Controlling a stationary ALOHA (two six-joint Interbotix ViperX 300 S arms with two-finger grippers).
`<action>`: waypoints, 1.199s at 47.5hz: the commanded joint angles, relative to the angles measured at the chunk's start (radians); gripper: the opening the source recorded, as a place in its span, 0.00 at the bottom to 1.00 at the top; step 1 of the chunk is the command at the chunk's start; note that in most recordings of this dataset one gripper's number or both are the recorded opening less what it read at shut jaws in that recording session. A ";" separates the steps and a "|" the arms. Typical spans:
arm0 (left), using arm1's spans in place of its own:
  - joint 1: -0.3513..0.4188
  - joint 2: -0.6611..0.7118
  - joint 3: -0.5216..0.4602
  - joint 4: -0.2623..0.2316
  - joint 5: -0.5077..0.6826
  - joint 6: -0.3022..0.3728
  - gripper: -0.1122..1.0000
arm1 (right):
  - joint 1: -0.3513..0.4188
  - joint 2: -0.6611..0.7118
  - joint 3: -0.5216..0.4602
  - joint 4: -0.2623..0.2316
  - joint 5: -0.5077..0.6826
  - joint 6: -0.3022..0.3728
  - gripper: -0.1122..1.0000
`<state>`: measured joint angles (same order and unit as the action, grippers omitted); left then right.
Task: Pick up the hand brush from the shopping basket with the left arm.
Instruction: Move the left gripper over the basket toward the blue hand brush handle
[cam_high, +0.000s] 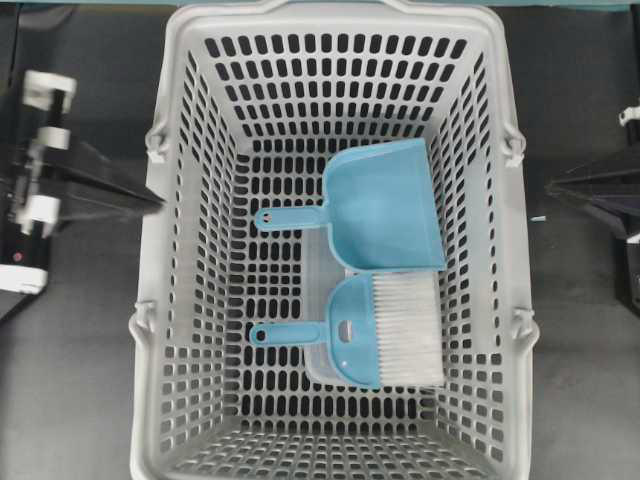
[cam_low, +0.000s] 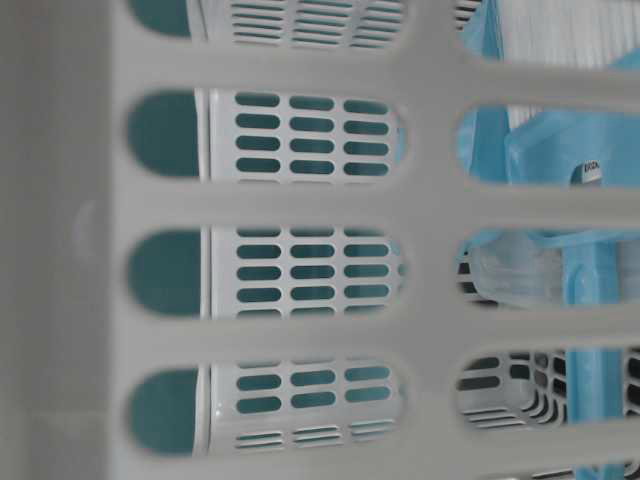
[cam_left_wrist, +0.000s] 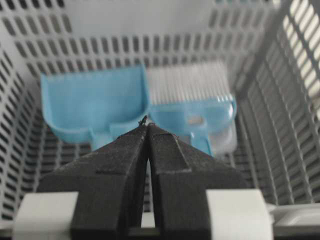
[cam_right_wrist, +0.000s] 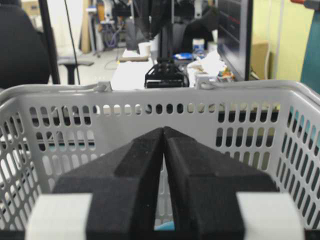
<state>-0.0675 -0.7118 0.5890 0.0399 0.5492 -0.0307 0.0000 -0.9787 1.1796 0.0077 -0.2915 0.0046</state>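
Inside the shopping basket (cam_high: 170, 300), hand brush (cam_high: 385, 330) lies beside dustpan (cam_high: 385, 205); left claw (cam_left_wrist: 146, 125) pinched together, so it risks snagging the wrong handle.

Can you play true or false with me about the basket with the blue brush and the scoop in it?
1. The brush lies inside the basket. True.
2. The left gripper is holding the brush. False: its jaws are shut on nothing, and the brush lies on a clear plastic container in the basket.
3. The dustpan lies beside the brush in the basket. True.
4. The brush has black bristles. False: they are white.
5. The right gripper is wide open. False: its jaws are pressed together.
6. In the overhead view both handles point to the left. True.
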 joint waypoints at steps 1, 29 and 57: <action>-0.011 0.092 -0.127 0.005 0.114 -0.002 0.10 | -0.002 0.005 -0.018 0.003 -0.008 0.000 0.10; -0.081 0.557 -0.483 0.003 0.453 -0.130 0.10 | 0.003 -0.009 0.020 0.003 -0.008 0.000 0.10; -0.092 0.706 -0.440 0.003 0.431 -0.227 0.74 | 0.003 -0.044 0.044 0.003 -0.006 0.000 0.10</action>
<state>-0.1519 -0.0138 0.1442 0.0414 1.0032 -0.2378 0.0015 -1.0216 1.2303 0.0077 -0.2915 0.0046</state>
